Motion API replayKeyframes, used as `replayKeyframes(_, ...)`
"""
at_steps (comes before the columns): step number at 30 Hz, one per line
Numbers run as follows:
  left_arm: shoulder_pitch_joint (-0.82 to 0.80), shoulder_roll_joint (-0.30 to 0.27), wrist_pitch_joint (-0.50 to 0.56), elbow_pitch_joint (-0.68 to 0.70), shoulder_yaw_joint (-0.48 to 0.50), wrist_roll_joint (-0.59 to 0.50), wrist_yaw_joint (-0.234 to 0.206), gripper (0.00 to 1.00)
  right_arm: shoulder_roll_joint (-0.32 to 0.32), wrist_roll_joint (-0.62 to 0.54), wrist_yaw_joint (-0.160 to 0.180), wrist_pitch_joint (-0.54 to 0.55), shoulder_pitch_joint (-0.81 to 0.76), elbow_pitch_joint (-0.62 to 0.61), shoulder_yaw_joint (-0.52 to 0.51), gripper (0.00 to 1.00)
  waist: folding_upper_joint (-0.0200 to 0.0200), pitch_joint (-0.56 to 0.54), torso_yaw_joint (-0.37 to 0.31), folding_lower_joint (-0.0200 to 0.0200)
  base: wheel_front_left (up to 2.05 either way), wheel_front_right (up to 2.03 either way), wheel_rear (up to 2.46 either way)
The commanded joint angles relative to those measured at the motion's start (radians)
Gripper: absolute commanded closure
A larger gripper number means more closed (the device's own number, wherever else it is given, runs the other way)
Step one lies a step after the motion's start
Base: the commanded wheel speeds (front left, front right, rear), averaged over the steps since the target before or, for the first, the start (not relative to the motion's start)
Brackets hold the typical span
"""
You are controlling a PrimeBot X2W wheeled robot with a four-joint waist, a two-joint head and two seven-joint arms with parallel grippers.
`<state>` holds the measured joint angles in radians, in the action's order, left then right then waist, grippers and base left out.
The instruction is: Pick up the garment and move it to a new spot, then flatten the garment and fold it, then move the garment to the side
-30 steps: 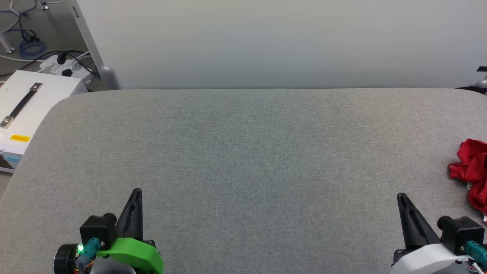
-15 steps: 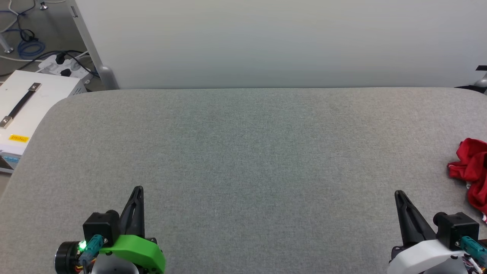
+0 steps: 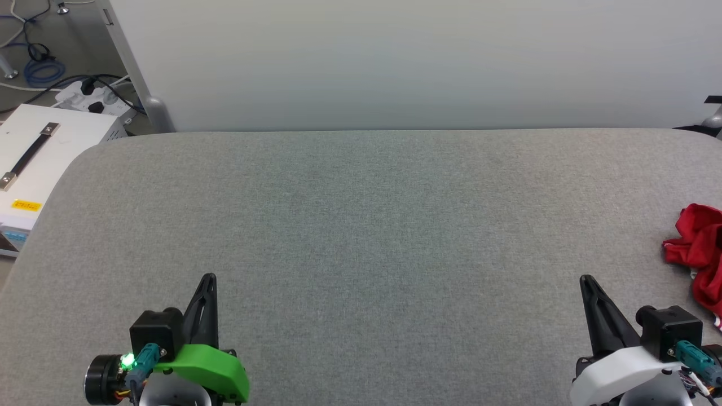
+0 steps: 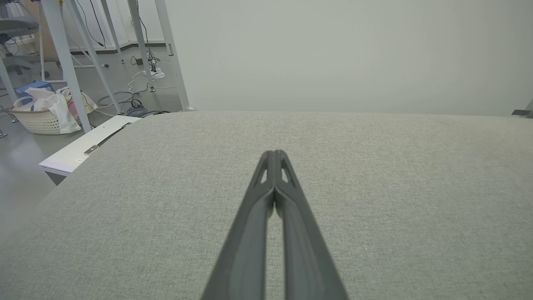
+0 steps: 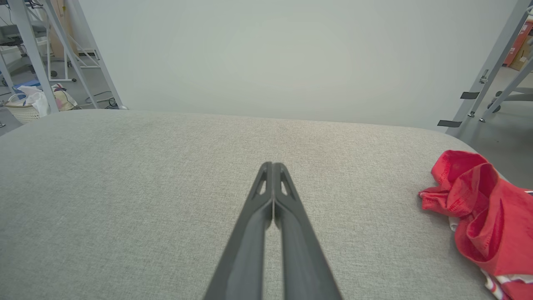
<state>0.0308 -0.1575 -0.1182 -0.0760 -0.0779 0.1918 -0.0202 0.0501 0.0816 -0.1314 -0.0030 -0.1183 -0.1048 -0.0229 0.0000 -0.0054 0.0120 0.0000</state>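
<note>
Grey fabric covered a wide padded table [image 3: 361, 214], with a plain white wall panel [image 3: 395, 62] standing behind its far edge.

Head view: the left gripper [image 3: 208, 277] sat at the lower left and the right gripper [image 3: 586, 279] at the lower right. Each had its two dark fingers pressed together and held nothing. A crumpled red shirt [image 3: 699, 254] lay at the table's right edge, to the right of the right fingertips and a little beyond them, clear of them. A white box [image 3: 39, 152] with a black handle stood off the table, far to the left of the left fingers.

Left wrist view: the left fingers [image 4: 250, 233] met at their tips, empty, and pointed across the grey fabric toward the panel. Well to their left were the white box and a pale basket [image 4: 41, 118] on the floor.

Right wrist view: the right fingers [image 5: 250, 233] were closed tip to tip, gripping nothing. The red shirt lay bunched in folds to their right, apart from them, with striped red-and-white trim at its near end.
</note>
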Motion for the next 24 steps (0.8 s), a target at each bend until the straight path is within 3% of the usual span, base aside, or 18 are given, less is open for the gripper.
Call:
replayKeyframes(1,-0.016,0.009,0.006,0.008,0.008,-0.017,0.007,1.0,0.0,-0.014,0.0,0.002,0.02,0.007,0.003,1.0,0.0,0.0,0.0,0.0,0.0,0.0,0.0)
replayKeyframes(24,-0.022,0.05,0.053,0.036,0.037,-0.089,0.012,1.0,0.0,-0.042,0.001,0.002,0.06,0.048,0.011,1.0,0.0,0.002,-0.005,0.0,0.0,0.0,0.0)
